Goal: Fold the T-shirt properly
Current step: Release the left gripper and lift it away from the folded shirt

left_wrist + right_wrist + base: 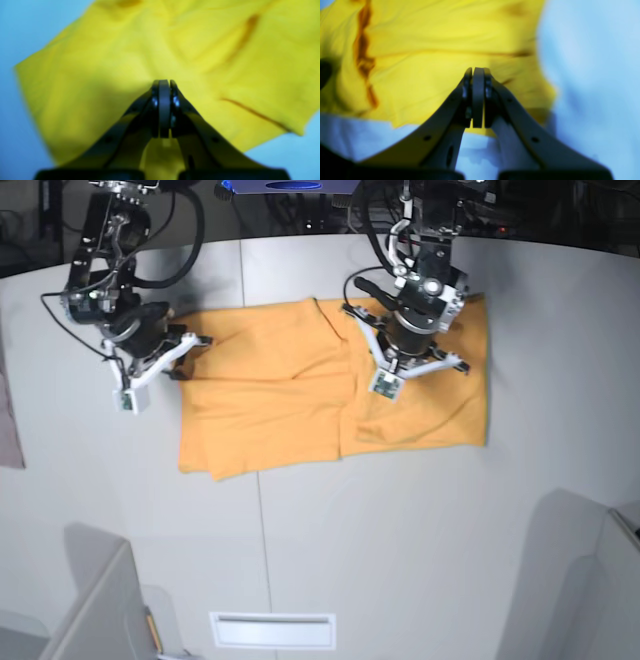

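Note:
The T-shirt lies spread on the grey table, orange in the base view and yellow in the wrist views. It is rumpled, with a fold line near its middle. My left gripper hovers over its right half. In the left wrist view that gripper is shut, pads together, and blurred cloth lies below it. My right gripper is at the shirt's left edge. The right wrist view shows it shut over the cloth's border, with bare table to the right.
A pinkish cloth lies at the table's far left edge. A white slot sits in the table near the front. Grey panels stand at the lower corners. Cables and equipment line the back.

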`<state>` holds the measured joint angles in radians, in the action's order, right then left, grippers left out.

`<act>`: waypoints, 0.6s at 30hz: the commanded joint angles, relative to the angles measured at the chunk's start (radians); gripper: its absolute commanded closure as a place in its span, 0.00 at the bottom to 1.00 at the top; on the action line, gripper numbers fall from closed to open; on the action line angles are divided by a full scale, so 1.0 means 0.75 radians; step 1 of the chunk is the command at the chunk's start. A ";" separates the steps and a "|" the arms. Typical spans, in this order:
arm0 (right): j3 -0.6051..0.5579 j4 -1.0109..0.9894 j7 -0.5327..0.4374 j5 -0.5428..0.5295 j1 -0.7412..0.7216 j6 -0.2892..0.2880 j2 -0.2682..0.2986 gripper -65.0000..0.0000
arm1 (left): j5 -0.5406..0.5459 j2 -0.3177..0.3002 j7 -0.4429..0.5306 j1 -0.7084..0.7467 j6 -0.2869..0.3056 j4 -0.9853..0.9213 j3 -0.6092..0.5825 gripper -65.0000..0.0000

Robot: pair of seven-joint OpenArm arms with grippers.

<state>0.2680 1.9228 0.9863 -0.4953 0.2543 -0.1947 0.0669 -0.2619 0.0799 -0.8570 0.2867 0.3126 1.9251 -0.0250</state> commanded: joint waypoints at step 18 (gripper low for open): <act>0.231 -0.666 0.390 -0.073 -0.594 -0.286 0.100 0.47 | 0.481 -0.224 0.021 0.063 -0.017 0.016 1.041 1.00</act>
<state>0.4435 1.4052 1.2865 -0.5247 -0.1711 -0.4114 0.1410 0.0940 -0.0788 -0.8574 0.3363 0.2985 1.9236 0.7536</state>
